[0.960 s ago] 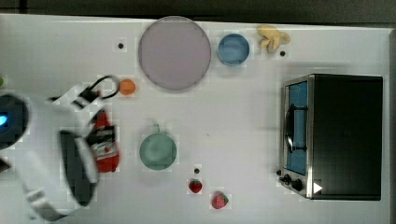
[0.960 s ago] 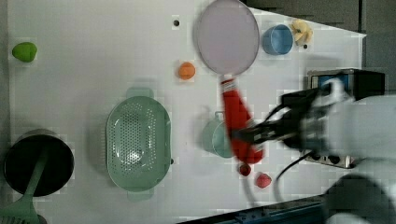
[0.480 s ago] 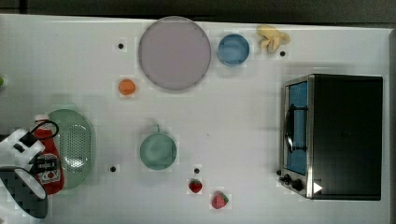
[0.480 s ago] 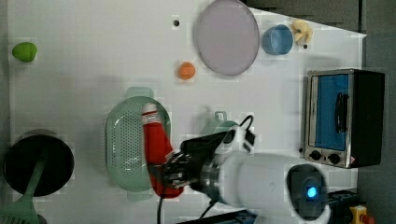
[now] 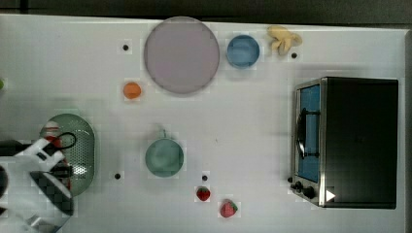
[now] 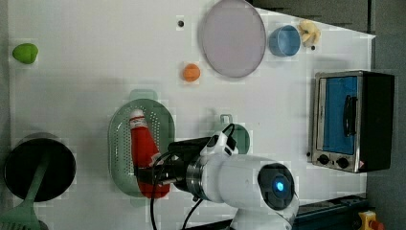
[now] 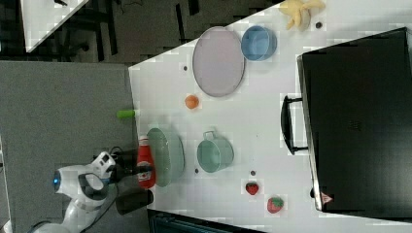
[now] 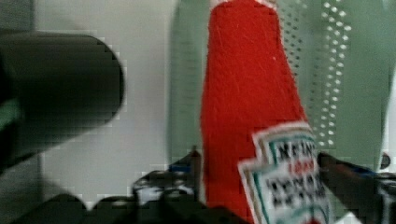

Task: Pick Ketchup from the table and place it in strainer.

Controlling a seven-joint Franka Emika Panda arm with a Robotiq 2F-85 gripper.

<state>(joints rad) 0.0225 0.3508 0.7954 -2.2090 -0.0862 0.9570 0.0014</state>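
The ketchup (image 6: 142,143), a red squeeze bottle with a white-and-dark label, is lengthwise above the pale green strainer (image 6: 165,127). Its cap points away from the arm and its base is over the near rim. My gripper (image 6: 151,175) stands around the bottle's labelled lower part. In the wrist view the ketchup (image 8: 247,93) rises in front of the strainer's perforated wall (image 8: 355,70), with my gripper (image 8: 261,168) on either side of the label. In the top view the arm covers most of the bottle. The strainer (image 5: 82,145) is at the top view's left.
A teal-green cup (image 5: 164,157) stands at the top view's middle, with two strawberries (image 5: 203,193) below it. A lilac plate (image 5: 181,54), a blue bowl (image 5: 243,50), an orange (image 5: 131,90) and a toaster oven (image 5: 350,141) stand farther off. A black pot (image 6: 38,167) sits beside the strainer.
The arm has carried the ketchup from beside the green cup over to the strainer. The bottle now is over the strainer, a little farther in than half a second ago.
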